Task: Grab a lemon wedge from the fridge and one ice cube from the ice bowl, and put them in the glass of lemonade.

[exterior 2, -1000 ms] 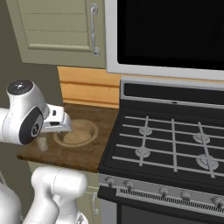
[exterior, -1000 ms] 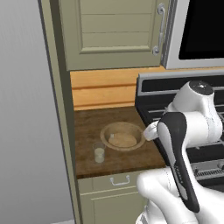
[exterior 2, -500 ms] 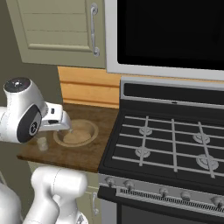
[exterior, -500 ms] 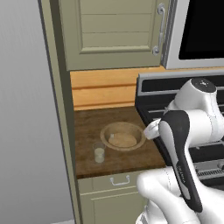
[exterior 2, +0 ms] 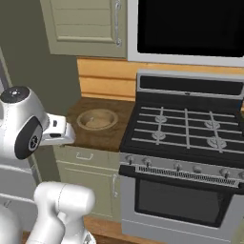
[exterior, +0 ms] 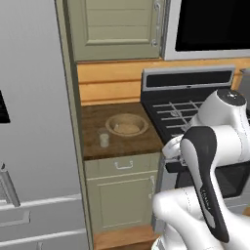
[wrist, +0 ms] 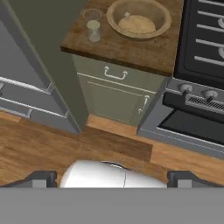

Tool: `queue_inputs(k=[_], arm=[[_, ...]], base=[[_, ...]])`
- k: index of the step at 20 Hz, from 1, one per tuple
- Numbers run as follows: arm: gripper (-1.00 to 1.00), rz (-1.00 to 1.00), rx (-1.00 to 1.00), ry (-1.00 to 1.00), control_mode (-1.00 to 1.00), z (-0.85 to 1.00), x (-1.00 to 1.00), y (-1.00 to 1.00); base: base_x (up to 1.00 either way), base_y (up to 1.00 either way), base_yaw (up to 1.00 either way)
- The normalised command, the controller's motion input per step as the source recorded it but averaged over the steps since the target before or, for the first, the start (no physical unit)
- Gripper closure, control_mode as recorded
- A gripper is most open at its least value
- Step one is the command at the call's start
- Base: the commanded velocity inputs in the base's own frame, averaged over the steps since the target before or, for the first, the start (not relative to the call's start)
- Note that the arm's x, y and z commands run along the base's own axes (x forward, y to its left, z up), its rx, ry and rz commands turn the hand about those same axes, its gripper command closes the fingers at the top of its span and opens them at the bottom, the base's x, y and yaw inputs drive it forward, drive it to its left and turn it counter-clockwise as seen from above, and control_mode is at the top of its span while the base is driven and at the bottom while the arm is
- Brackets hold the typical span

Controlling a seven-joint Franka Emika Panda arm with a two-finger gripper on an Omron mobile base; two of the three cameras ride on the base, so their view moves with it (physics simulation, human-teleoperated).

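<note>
- Left base view: the ice bowl point(exterior: 127, 125) and the glass of lemonade point(exterior: 103, 139) sit close together on the small worktop point(exterior: 93, 149), handy for dropping things in; the closed fridge point(exterior: 34, 146) stands just left, so the lemon wedge is presumably inside
- Right base view: the bowl rests on the worktop beside the stove point(exterior 2: 186, 133)
- Hand view: the claw point(wrist: 111, 179), fingers spread wide and empty, looks down at the floor point(wrist: 52, 148), glass and bowl far off
</note>
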Motion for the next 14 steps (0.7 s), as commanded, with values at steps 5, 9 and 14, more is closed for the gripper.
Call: queue_inputs(k=[5, 9, 14], arm=[[-1.00, 0.00, 0.00, 0.00, 1.00, 0.00, 0.00, 0.00], [-1.00, 0.00, 0.00, 0.00, 1.00, 0.00, 0.00, 0.00], [-1.00, 0.00, 0.00, 0.00, 1.00, 0.00, 0.00, 0.00]], base=[[-0.40, 0.90, -0.11], [0.13, 1.00, -0.22], [0.15, 0.99, -0.15]])
